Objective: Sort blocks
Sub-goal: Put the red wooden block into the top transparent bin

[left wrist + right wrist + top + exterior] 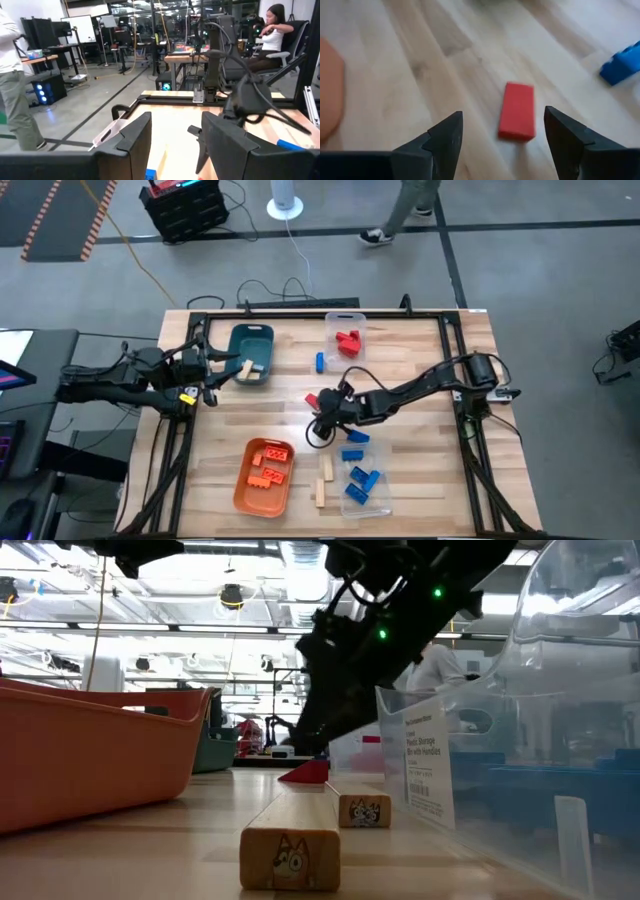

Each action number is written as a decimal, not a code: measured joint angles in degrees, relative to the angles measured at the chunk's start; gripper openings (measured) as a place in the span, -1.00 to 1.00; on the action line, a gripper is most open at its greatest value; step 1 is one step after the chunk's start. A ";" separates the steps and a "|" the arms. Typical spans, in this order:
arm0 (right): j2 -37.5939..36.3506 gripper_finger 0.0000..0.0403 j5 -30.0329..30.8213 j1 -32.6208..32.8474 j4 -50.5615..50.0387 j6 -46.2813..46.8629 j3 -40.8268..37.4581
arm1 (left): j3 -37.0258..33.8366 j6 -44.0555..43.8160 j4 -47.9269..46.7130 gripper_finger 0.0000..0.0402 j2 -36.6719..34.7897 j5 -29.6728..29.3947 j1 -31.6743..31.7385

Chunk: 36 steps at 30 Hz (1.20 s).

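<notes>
Near the middle of the table, the right gripper hangs with its fingers spread wide over a red block lying flat on the wood, not touching it. Over by the teal tray, the left gripper hangs empty and part open. More blocks sit in the orange tray and clear bins.
</notes>
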 joint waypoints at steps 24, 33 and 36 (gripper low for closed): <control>9.18 0.27 -0.48 -0.97 0.75 -0.07 4.50 | 0.01 0.04 -0.09 -0.16 0.00 0.00 0.00; 9.89 0.27 -0.33 -2.38 0.58 -1.06 5.31 | 0.01 0.29 -0.62 -0.16 -0.02 -0.02 0.01; 9.94 0.25 -0.53 -2.67 0.89 -2.22 5.28 | 0.01 0.52 -0.62 -0.16 -0.02 -0.02 0.00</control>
